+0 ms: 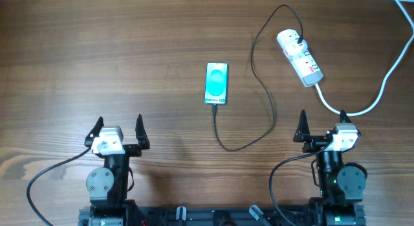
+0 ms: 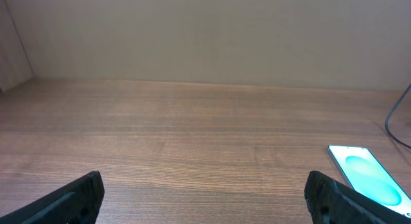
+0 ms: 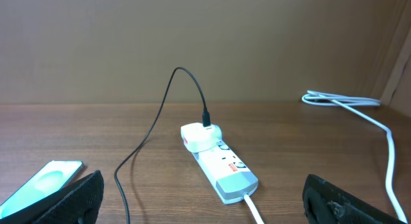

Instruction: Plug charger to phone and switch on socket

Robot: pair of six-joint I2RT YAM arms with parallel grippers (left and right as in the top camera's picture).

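soft, even, warm light covers the wooden surface (image 1: 97, 57); shadows are faint. the phone (image 1: 217, 83) screen glows bright, its pale circle slightly washed out. the overhead view is sharp; both wrist views look softer, with the nearest dark edges blurred.

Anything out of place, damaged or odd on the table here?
Nothing stands out. The phone lies flat, screen lit; the charger loops loosely to the socket, which sits at a slant but looks intact.
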